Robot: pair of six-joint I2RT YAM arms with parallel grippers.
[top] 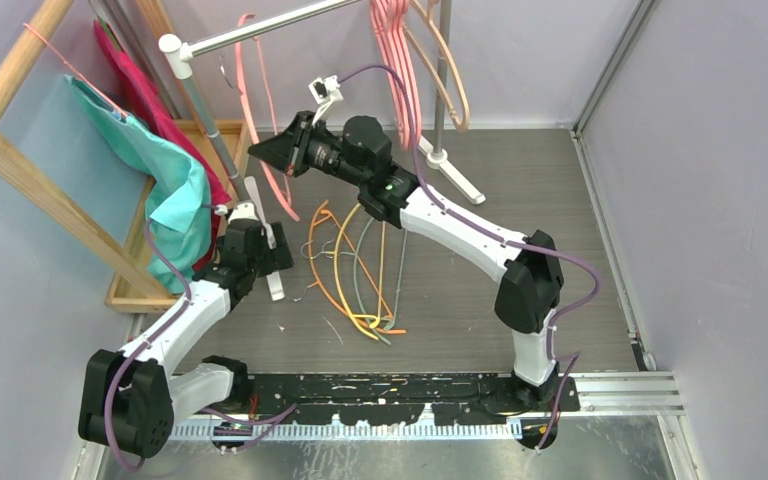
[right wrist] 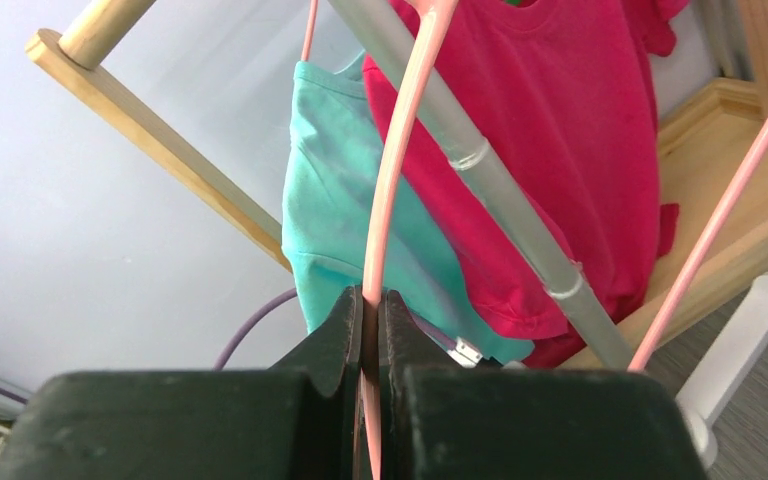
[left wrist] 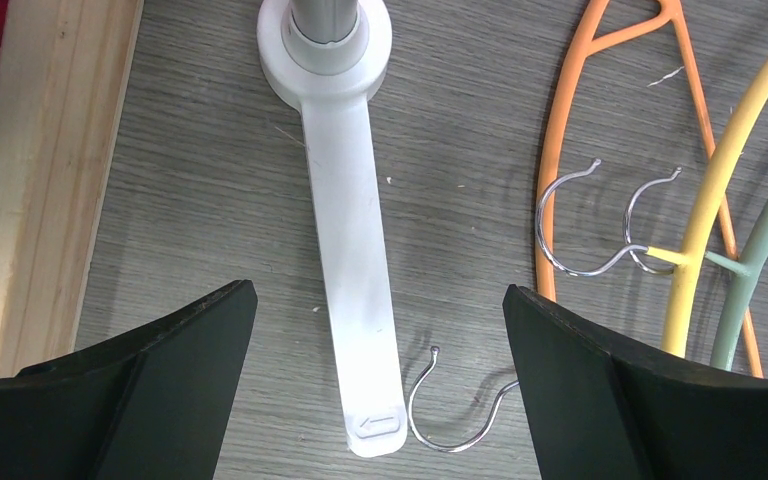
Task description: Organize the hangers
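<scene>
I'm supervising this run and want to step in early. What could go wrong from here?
The right gripper pinches the thin pink hanger only at its fingertips; it may swivel or slip. The hanger sits close to the grey pole, so it might snag there. On the floor, hooks of the pile overlap; lifting one may drag others.

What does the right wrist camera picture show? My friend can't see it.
The right gripper is pinched shut on a thin pink hanger that rises out of it. Behind it hang a teal cloth and a bright pink shirt, with a grey pole crossing in front of them.
</scene>
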